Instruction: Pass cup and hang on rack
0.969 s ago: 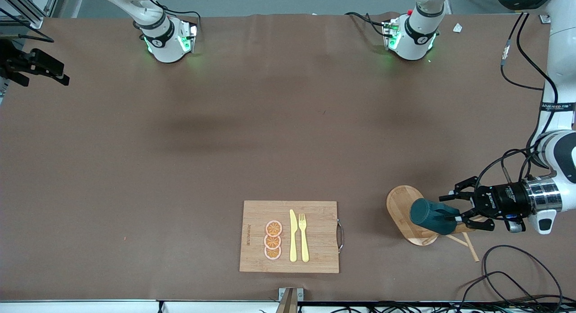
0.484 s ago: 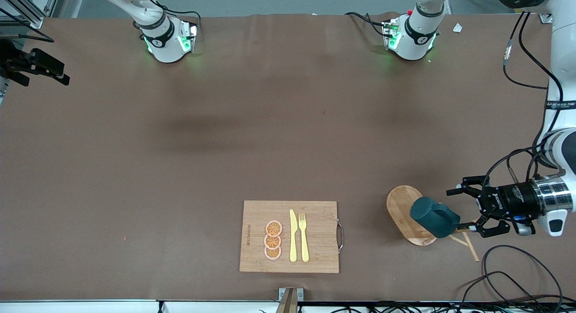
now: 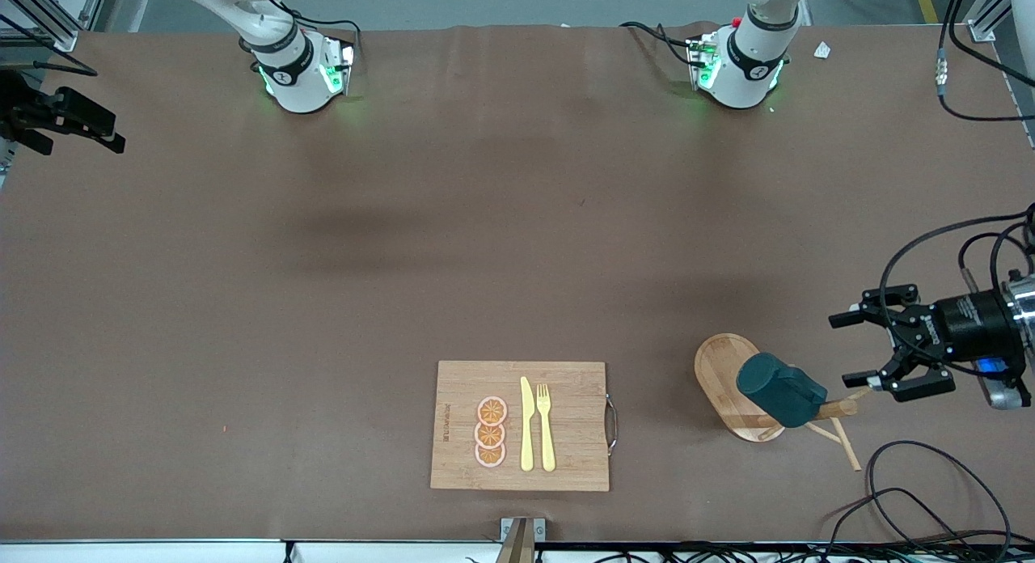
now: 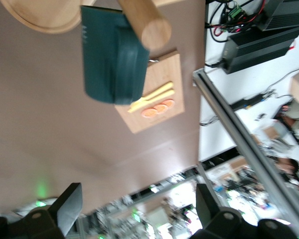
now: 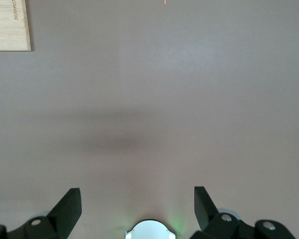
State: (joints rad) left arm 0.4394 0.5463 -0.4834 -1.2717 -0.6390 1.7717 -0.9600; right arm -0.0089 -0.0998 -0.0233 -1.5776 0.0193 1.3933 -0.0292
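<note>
One cutting board (image 3: 520,425) lies on the desk (image 3: 453,247) toward the right arm's end from the rack (image 3: 732,385), well apart from it, carrying three orange slices (image 3: 490,432), one yellow knife (image 3: 526,425) and one yellow fork (image 3: 546,427). The single cup (image 3: 781,389) hangs on the rack. The left pincer (image 3: 859,349) hovers beside it, fingers wide apart, empty. The right pincer (image 5: 137,199) waits spread and empty over bare desk.
</note>
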